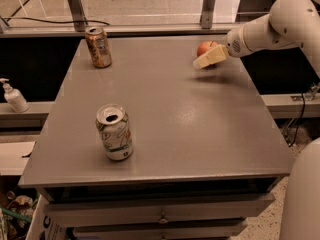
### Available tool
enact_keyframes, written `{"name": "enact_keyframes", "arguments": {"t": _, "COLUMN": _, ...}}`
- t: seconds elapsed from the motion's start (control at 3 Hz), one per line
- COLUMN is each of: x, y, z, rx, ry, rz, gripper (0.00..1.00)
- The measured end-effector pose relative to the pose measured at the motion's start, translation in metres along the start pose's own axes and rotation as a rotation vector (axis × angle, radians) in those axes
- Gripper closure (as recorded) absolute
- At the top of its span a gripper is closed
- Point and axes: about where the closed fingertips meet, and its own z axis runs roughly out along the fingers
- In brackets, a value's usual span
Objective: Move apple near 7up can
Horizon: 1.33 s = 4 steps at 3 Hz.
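Note:
The red-orange apple (204, 47) sits at the far right of the grey table (165, 109). My gripper (209, 58) reaches in from the right on the white arm and is right at the apple's front side, partly covering it. The white 7up can (114, 132), with green and red markings and an open silver top, stands upright near the table's front left, far from the apple.
An orange-brown can (98, 46) stands upright at the far left corner of the table. A white soap pump bottle (14, 96) stands on a ledge left of the table. A window frame runs behind the table, and drawers sit below its front edge.

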Motion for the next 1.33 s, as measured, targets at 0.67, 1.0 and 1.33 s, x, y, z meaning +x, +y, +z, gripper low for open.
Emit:
{"name": "enact_keyframes", "arguments": {"t": 0.67, "x": 0.001, "y": -0.006, "z": 0.004, "rx": -0.001, "ry": -0.012, "rz": 0.000, "gripper": 0.40}}
{"name": "enact_keyframes", "arguments": {"t": 1.0, "x": 0.000, "y": -0.003, "z": 0.005, "rx": -0.005, "ry": -0.013, "rz": -0.005, "gripper": 0.64}}
{"name": "enact_keyframes", "arguments": {"t": 1.33, "x": -0.004, "y": 0.007, "z": -0.010, "rx": -0.009, "ry": -0.032, "rz": -0.027, "gripper": 0.87}}
